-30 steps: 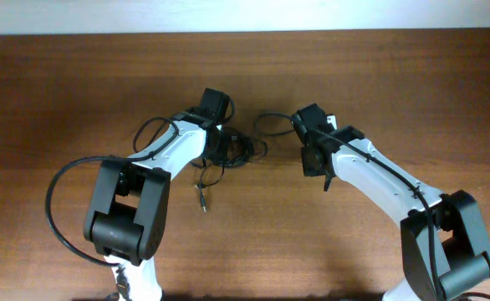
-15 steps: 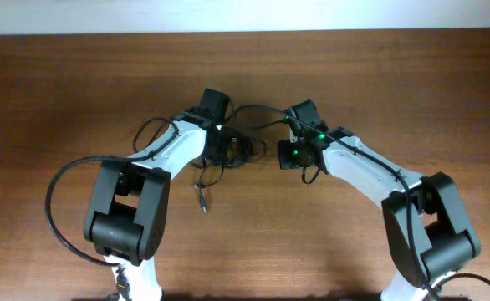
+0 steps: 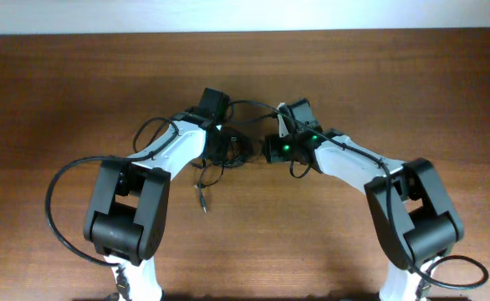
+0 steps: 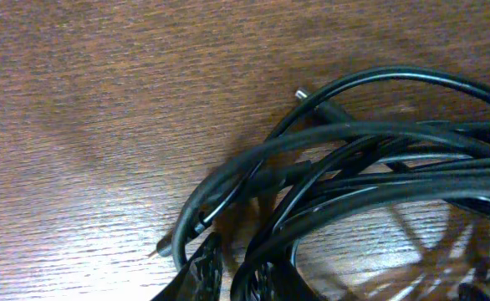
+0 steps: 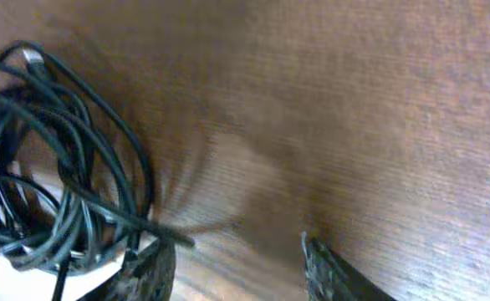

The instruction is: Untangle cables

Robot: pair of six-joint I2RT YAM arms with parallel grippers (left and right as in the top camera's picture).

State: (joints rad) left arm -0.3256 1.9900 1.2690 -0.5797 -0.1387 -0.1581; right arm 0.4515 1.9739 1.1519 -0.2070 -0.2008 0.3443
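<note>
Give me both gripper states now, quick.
Left gripper: closed; it is down in the tangle of thin black cables.
Right gripper: open, empty, beside the tangle.

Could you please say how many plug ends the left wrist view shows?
2: one silver plug tip at top centre, a second tip at lower left of the thin black cable tangle; more may be hidden.

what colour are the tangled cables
Black with a slight gloss. The cables show best in the left wrist view.
</note>
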